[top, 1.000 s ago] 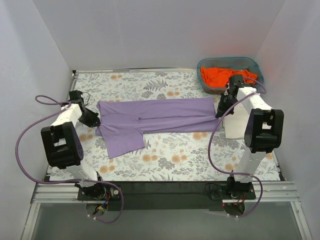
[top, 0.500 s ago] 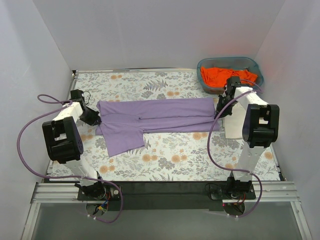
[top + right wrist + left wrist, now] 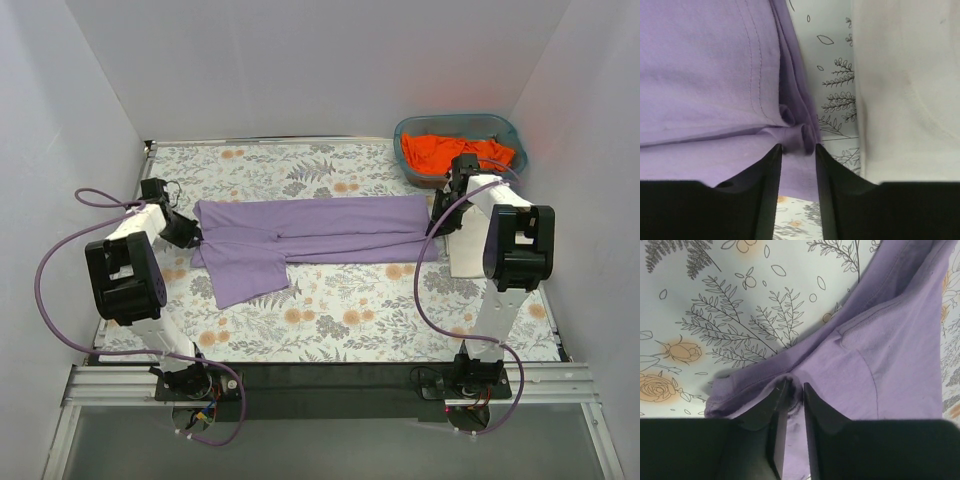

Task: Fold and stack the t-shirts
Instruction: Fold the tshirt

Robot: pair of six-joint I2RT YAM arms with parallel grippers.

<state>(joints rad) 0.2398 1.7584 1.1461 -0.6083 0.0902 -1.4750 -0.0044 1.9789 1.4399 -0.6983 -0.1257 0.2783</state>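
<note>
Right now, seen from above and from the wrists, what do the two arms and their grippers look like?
The left arm and the right arm have white links with bulky black joint housings. A purple cable loops beside each arm. The left gripper and the right gripper each have two flat black fingers that taper to the tips.

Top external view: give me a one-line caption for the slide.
Lavender t-shirt lies flat between left gripper and right gripper; orange t-shirt lies in basket.
</note>
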